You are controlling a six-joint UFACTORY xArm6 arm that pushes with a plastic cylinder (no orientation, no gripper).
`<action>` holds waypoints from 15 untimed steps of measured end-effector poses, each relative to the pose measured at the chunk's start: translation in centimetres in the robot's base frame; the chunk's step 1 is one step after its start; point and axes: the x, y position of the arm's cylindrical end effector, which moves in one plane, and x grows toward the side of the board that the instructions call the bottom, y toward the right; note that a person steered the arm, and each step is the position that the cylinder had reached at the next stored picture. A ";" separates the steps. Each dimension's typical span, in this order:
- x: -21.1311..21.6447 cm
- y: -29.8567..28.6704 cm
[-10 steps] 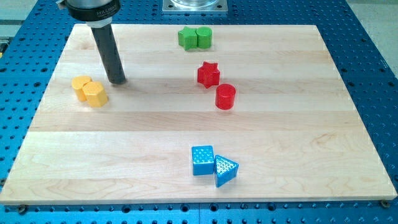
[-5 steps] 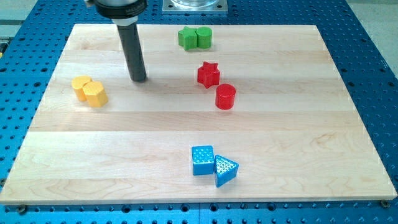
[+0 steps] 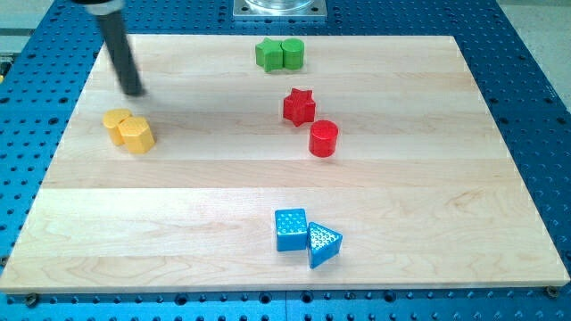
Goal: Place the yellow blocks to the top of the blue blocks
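Two yellow blocks sit touching at the view's left: a darker yellow one and a yellow hexagonal one just to its lower right. A blue cube and a blue triangular block sit touching near the view's bottom centre. My tip is moving low over the board above the yellow pair, a short gap from them, far from the blue blocks.
A green pair of blocks stands at the view's top centre. A red star block and a red cylinder lie right of centre. The wooden board is ringed by a blue perforated table.
My tip went right from beside the yellow blocks, then swung back left and up to a spot above them. No block has moved.
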 end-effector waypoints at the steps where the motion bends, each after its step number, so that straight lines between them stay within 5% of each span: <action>1: 3.5 -4.7; 2: 7.3 -3.9; 8: 8.6 15.4; 12: 10.9 5.2; 15: 16.6 6.2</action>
